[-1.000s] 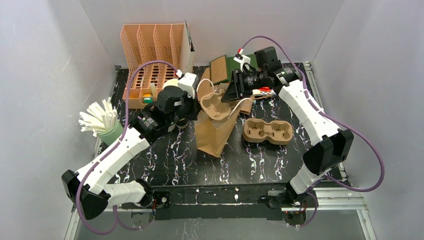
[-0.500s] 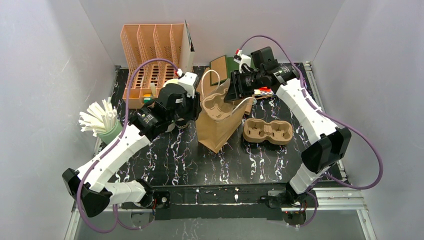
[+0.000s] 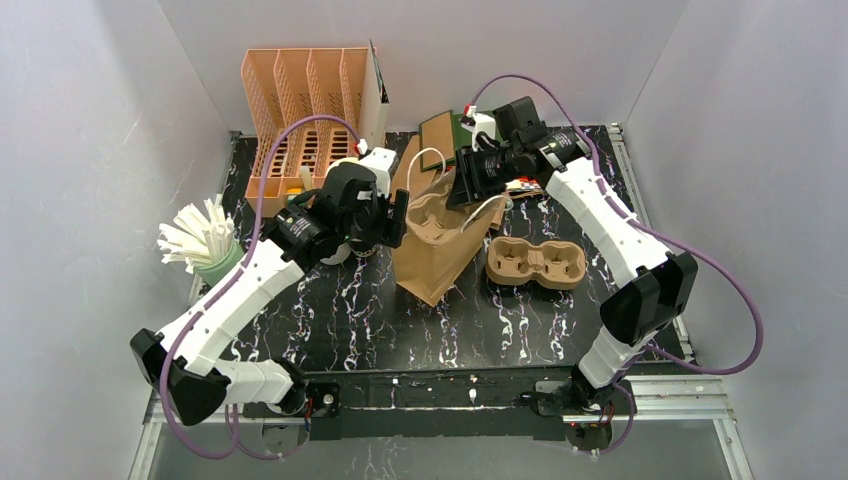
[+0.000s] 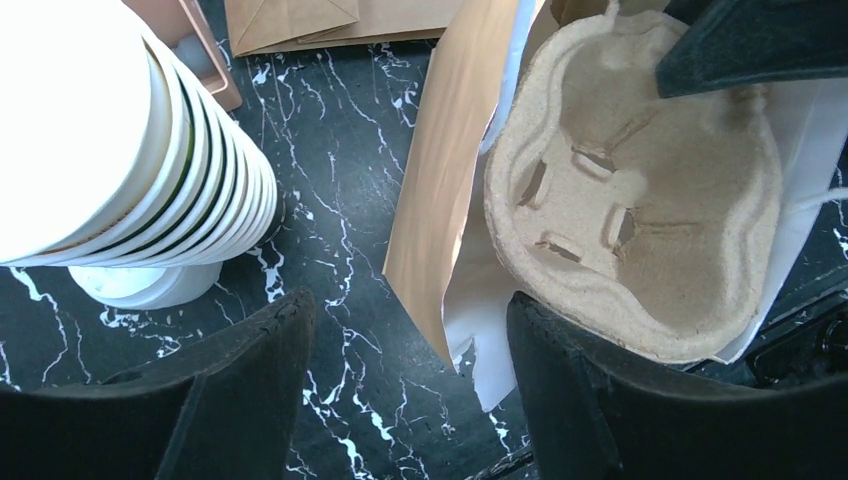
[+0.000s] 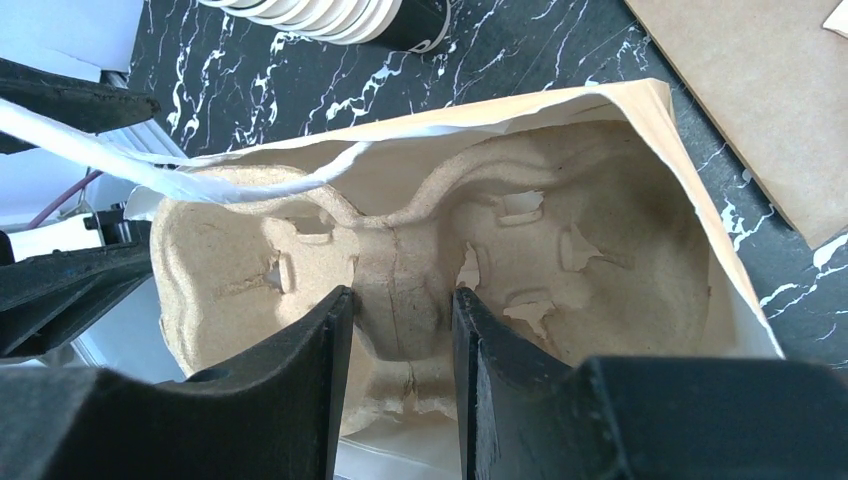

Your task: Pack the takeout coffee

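Note:
No takeout coffee shows in any view. A brown paper bag stands open at the table's middle, with a pulp cup carrier sitting in its mouth. My right gripper is shut on the carrier's middle ridge from the far side. My left gripper hangs open at the bag's left edge. The bag's torn lower corner hangs between its fingers, and the carrier lies just past the right finger.
A tall stack of lidless cups stands just left of the left gripper. A second pulp carrier lies right of the bag. An orange organizer is at the back left, a cup of straws at the left edge, flat brown bags behind.
My left gripper has opened and let go of the bag's edge. The bag went from slumped to upright, and the right gripper moved slightly down with the carrier, now lower in the bag's mouth.

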`<state>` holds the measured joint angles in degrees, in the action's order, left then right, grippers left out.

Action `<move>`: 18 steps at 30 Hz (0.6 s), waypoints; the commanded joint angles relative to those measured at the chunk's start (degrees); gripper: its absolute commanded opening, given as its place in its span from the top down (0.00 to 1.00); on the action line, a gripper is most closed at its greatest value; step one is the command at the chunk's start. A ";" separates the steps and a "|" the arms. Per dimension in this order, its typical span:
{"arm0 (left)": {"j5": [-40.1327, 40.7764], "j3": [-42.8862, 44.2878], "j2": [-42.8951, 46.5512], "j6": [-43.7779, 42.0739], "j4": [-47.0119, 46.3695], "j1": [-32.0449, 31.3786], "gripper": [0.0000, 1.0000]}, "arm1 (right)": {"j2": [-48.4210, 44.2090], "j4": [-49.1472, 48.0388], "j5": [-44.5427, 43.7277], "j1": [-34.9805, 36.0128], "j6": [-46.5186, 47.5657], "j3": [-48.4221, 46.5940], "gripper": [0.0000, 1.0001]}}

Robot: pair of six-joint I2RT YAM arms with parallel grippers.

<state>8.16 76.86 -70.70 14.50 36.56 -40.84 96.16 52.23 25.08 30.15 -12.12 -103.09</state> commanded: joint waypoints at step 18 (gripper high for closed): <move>2.67 12.67 -7.00 -7.83 16.00 0.03 0.64 | -0.46 0.43 -9.51 0.36 -0.71 -4.64 0.86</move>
<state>11.40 87.44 -77.58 9.13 48.21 -40.84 96.16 53.54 20.34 30.52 -12.99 -105.75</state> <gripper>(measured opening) 0.359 0.457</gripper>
